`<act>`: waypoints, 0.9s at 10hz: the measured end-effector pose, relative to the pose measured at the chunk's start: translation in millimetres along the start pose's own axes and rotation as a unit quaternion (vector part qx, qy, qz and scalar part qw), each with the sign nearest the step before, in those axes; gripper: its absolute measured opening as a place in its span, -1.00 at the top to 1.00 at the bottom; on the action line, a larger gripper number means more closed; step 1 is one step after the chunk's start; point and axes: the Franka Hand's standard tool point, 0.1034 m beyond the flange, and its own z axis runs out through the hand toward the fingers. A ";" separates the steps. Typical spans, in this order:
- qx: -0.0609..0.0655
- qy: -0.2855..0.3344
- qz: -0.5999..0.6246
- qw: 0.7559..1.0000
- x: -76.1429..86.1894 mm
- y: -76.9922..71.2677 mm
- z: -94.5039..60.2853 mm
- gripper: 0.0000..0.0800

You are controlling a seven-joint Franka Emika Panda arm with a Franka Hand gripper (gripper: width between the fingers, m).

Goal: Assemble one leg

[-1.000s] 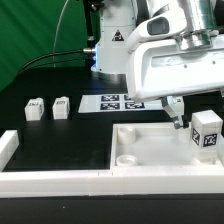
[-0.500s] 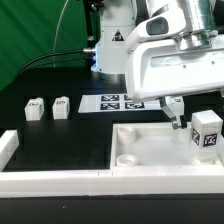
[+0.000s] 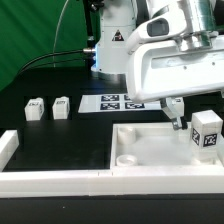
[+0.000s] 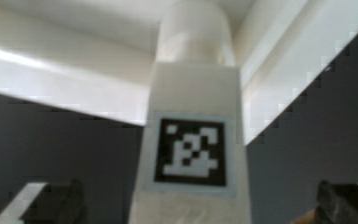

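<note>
legs (image 3: 35, 108) (image 3: 61, 106) (image 3: 207, 133): 3 (one stands on the tabletop (image 3: 150, 152)) | tabletop: 1 | marker board (image 3: 115, 101): 1

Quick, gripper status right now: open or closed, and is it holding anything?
Gripper: open, one finger on either side of the leg, clear of it, holding nothing.

A thin flat white marker board (image 3: 118, 101) is laid on the black table (image 3: 60, 140). A large white square tray-like tabletop (image 3: 160, 150) is set just behind a long white border bar (image 3: 50, 180).
</note>
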 end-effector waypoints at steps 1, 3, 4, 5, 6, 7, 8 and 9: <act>-0.001 -0.003 -0.003 1.000 1.6 5.1 0.4 -0.62; 0.030 -0.109 0.009 0.994 -2.2 -6.0 -0.5 -0.62; 0.038 -0.148 0.014 0.988 -0.3 -7.6 -2.6 -0.62; 0.051 -0.206 0.019 0.977 -3.4 -10.8 -6.0 -0.62; 0.063 -0.256 0.021 0.964 -4.0 -13.2 -8.3 -0.62; 0.072 -0.289 0.019 0.955 -0.8 -13.3 -8.5 -0.62; 0.071 -0.285 0.020 0.956 4.3 -10.2 -5.3 -0.62; 0.069 -0.283 0.024 0.956 5.3 -7.7 -5.9 -0.62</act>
